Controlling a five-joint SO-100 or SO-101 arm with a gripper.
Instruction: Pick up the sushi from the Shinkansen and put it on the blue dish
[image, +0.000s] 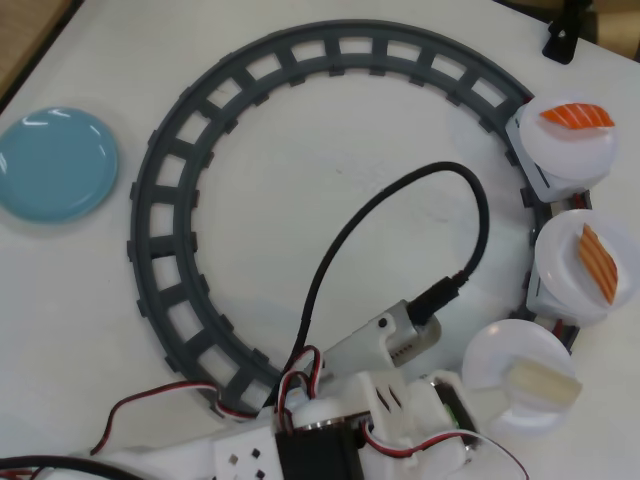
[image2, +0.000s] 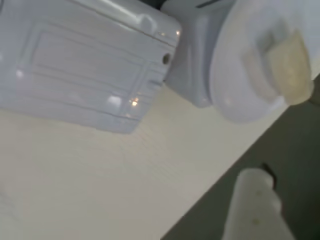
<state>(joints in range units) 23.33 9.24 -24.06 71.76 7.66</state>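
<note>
Claw state: can't tell. In overhead view only the arm's white body and motor housing (image: 400, 410) show at the bottom edge; fingertips not visible. In wrist view a pale blurred part sits at bottom right, prob. one finger (image2: 255, 210), but no second finger seen, so no read on the gap, and nothing seems held.

Sushi (image: 545, 383) lies on the round white plate (image: 500, 360) of a train car, just beside the arm's front end in overhead view; in wrist view it is up and to the right of that finger, sticking out past the plate rim. Shinkansen nose not visible; the three plate-topped cars show, on the grey track (image: 180, 290), and a white car with no plate at left in wrist view. Two further cars beyond carry the orange piece (image: 577, 116) and the striped piece (image: 598, 262). Blue dish (image: 55, 163) is well apart, far across the desk (image: 320, 200) on the other side of the track ring.

Risks, as I judge:
- Sushi overhangs the rim, so a sideways nudge could tip it onto the desk.
- Pressing down on the plate could tilt or derail the car.
- Black cable (image: 400, 200) loops over the ring's middle and could snag on the long carry to the dish.
- Wrong pick: striped piece is next car over.
</note>
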